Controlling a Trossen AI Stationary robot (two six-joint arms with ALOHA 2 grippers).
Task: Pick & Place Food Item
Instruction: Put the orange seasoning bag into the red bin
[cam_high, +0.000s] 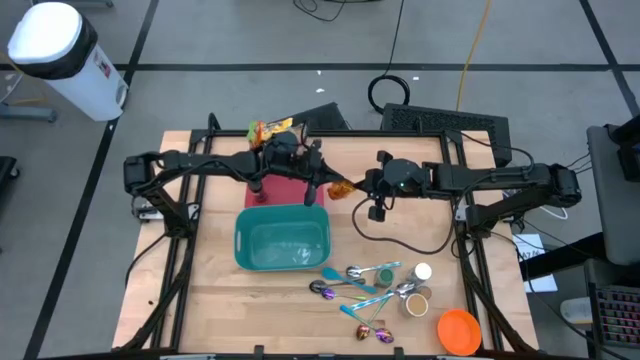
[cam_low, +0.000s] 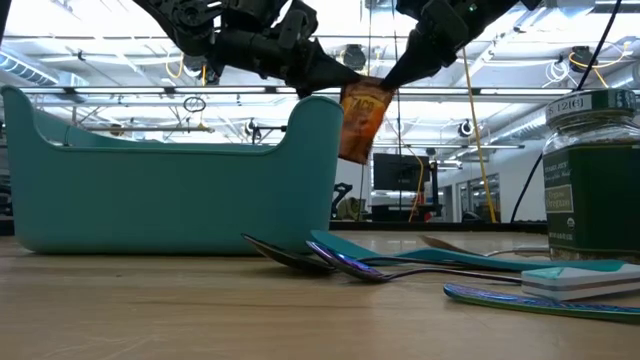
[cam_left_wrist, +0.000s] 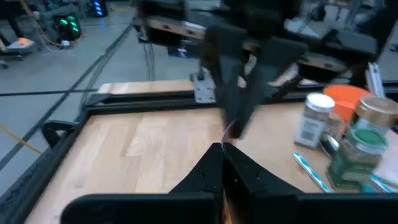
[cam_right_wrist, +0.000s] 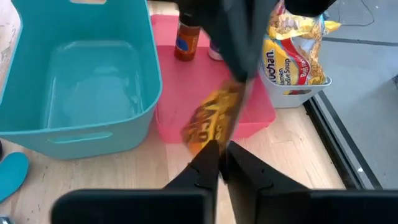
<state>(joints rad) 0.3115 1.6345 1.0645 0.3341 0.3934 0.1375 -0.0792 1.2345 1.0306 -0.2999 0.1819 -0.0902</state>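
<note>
An orange food packet (cam_low: 362, 120) hangs in the air between my two grippers, just past the right end of the teal bin (cam_low: 170, 175). In the high view the packet (cam_high: 341, 188) is right of the red tray (cam_high: 290, 192). My left gripper (cam_high: 326, 186) is shut on it from the left side. My right gripper (cam_high: 360, 186) is shut on it from the right side. The right wrist view shows the packet's printed face (cam_right_wrist: 211, 121), and the left wrist view shows it only edge-on (cam_left_wrist: 231, 129). My left gripper pinches the packet's top edge at the corner toward the bin (cam_low: 349, 92) between its two fingers, slanting down from the table's left. The packet hangs below, clear of the table. My right gripper pinches the packet's other top corner (cam_low: 386, 92) between its two fingers, slanting down from the table's right. In its wrist view the packet's near end (cam_right_wrist: 208, 140) goes in between the fingertips. The packet hangs clear of the table.
The teal bin (cam_high: 282, 240) stands open, near and left of the packet. The red tray holds a small bottle (cam_right_wrist: 186, 40). A basket with a noodle pack (cam_right_wrist: 292, 56) is at the far edge. Spoons (cam_high: 355, 285), jars (cam_high: 418, 290) and an orange lid (cam_high: 459, 331) lie at the near right.
</note>
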